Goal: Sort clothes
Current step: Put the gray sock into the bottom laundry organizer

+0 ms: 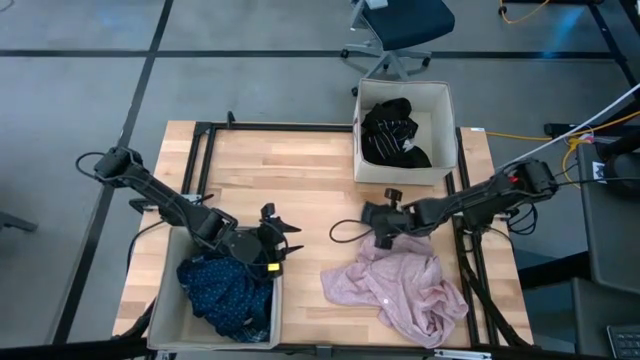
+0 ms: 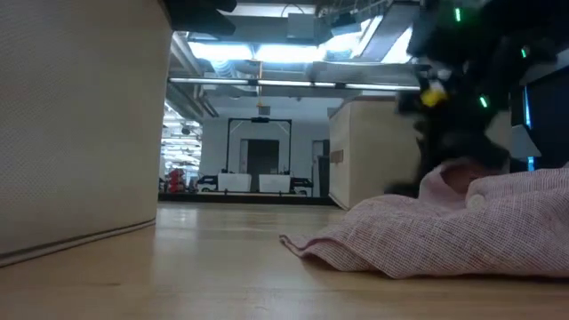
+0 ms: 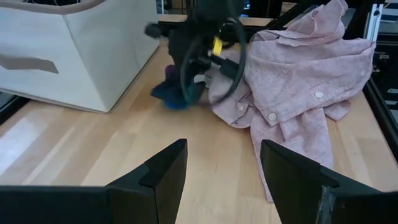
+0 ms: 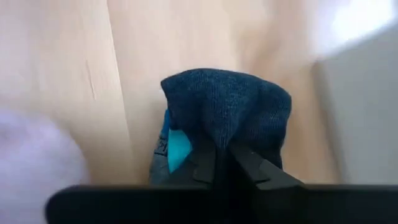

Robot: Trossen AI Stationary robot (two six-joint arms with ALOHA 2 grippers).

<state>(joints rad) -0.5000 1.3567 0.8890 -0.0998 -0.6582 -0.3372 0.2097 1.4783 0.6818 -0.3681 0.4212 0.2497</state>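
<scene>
My right gripper (image 1: 383,228) is shut on a small dark blue and teal piece (image 4: 227,106), at the far edge of the pale pink shirt (image 1: 400,285) that lies crumpled on the table's near right. The left wrist view also shows this piece (image 3: 171,94) below the right gripper. My left gripper (image 1: 278,240) is open and empty, at the right rim of the near left box (image 1: 165,315), which holds a navy white-dotted garment (image 1: 225,290). My right gripper pinches a gathered fold of the small piece's dark blue knit (image 4: 217,140) between its two fingers, from above, pointing down. The piece bunches below the fingers, a teal patch (image 4: 177,146) showing at one side. Whether its lower end touches the table, I cannot tell.
A beige fabric box (image 1: 440,100) at the far right holds black and black-striped clothes (image 1: 393,132). Bare wood lies between the two grippers and at the far left. An office chair (image 1: 400,25) stands beyond the far edge.
</scene>
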